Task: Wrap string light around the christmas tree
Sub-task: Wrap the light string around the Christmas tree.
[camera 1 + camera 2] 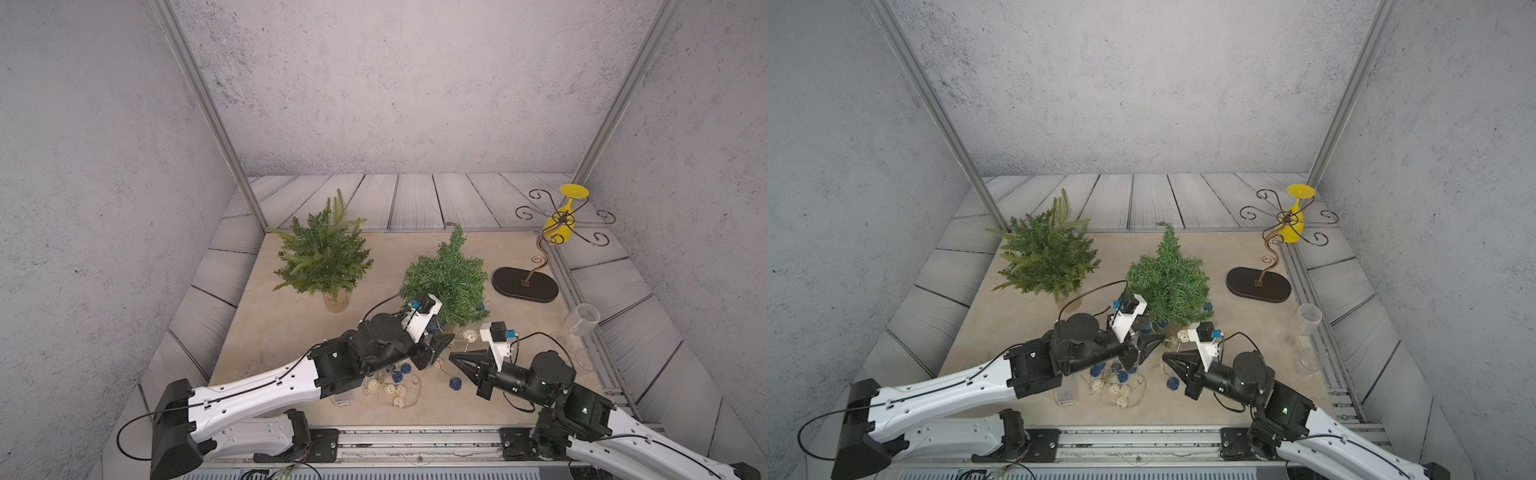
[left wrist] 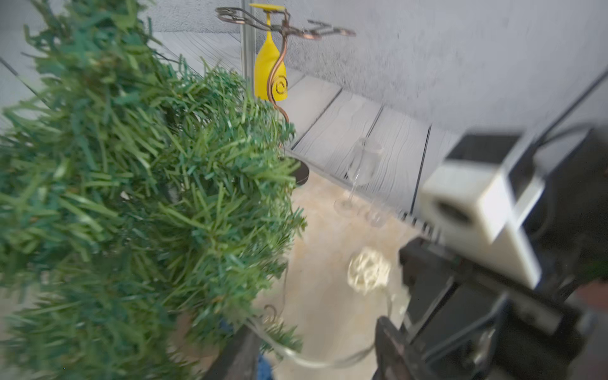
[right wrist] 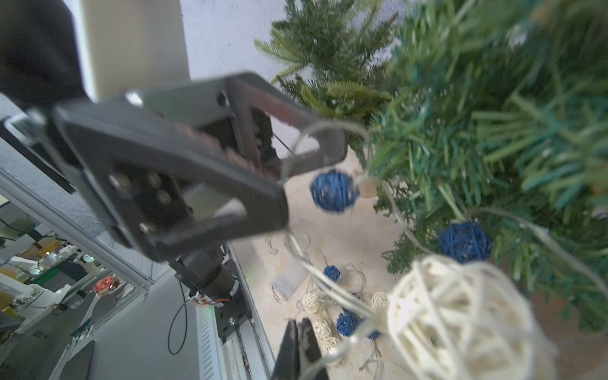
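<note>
String light (image 1: 390,389) wire is pinched in the right gripper (image 3: 301,345): its jaws lie flat together on a thin clear strand that runs from them up to a white wicker ball (image 3: 460,322). The left gripper (image 2: 312,342) stands with its jaws well apart. In the left wrist view a strand sags across the gap from one finger to the other, and nothing is clamped. In both top views the two gripper tips point at each other, close but apart, just in front of the christmas tree (image 1: 446,282). The left tip sits well above the table, by the near side of the tree.

The white ball hangs just beside the tree's near edge, between the branches and the right arm's wrist. Two blue balls (image 3: 465,241) sit against the lower branches. More blue and white balls lie in a loose heap on the table (image 1: 257,332) under the left arm's wrist, with a clear battery box (image 1: 343,399) at the near end and one blue ball (image 1: 456,383) lying apart below the right gripper.

The christmas tree stands near the middle of the table, its tip bent toward the back. A second tree (image 1: 322,257) in a tan pot stands to its left. A wire glass rack (image 1: 525,284) at the back right carries a yellow glass (image 1: 559,224) hung upside down, and clear glasses (image 1: 582,320) stand by the right edge.
</note>
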Robot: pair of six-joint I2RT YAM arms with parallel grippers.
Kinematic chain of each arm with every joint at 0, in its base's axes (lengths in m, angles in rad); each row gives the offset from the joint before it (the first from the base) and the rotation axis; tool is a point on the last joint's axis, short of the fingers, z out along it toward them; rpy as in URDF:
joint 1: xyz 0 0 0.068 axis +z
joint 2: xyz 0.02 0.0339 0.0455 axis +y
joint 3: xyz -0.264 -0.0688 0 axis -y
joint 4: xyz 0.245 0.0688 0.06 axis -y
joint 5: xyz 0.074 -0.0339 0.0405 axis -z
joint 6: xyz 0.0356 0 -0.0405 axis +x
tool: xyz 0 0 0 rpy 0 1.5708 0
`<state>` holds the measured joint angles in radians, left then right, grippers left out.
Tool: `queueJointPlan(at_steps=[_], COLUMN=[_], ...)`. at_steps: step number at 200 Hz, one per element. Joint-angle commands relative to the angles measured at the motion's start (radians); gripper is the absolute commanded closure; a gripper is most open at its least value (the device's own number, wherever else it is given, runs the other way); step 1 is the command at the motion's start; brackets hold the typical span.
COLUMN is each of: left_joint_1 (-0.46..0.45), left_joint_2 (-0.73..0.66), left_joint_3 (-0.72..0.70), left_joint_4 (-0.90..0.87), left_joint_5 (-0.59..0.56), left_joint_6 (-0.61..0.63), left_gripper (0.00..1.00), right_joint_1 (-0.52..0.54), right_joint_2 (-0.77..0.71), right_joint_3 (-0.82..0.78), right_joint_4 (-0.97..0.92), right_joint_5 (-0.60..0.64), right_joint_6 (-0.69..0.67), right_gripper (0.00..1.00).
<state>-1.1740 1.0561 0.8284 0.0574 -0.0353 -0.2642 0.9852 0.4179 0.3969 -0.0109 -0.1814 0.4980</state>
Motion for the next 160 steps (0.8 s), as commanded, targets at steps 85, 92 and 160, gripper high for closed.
queueJointPlan(at_steps=[85, 92, 160], left_joint_1=[0.003, 0.001, -0.008], left_joint_2=[-0.108, -0.085, 0.234], left_joint_3=[-0.364, -0.37, -0.346], left_joint_4=[0.154, 0.176, 0.459], left_joint_5=[0.014, 0.044, 0.193], left_joint_6=[0.084, 0.107, 0.2], left_gripper=[0.2, 0.2, 0.13], right_joint_1=[0.001, 0.002, 0.0], right_joint_2=[0.125, 0.129, 0.188], right_joint_3=[0.34, 0.356, 0.479], right_joint_4=[-0.072, -0.076, -0.097], right_joint_5=[0.083, 0.104, 0.169], right_joint_6=[-0.054, -0.06, -0.092], right_gripper=[1.0, 1.0, 1.0])
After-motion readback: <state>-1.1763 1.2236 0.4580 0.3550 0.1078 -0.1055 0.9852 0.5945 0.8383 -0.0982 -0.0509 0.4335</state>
